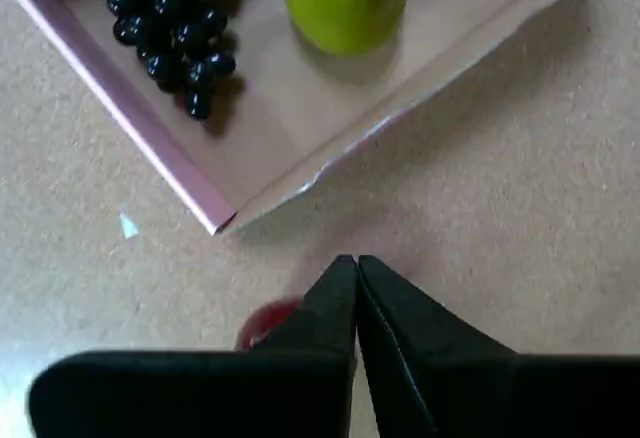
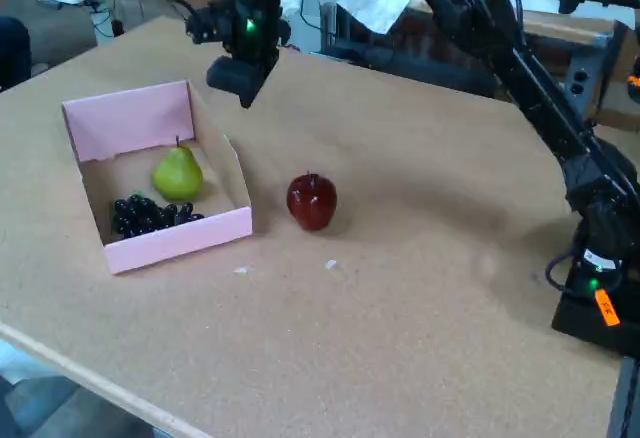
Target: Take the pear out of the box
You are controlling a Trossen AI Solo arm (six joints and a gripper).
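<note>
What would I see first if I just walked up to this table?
Probably the pink box at the left of the fixed view, holding a yellow-green pear with dark purple grapes just in front of it. Next, the shiny red apple standing alone on the table, to the right of the box. Above the table near the apple hangs the black gripper, its fingers closed on nothing.

no readable text anywhere; an orange tag (image 2: pixel 605 307) on the arm's base in the fixed view carries dark marks (too small and blurred to make out).
</note>
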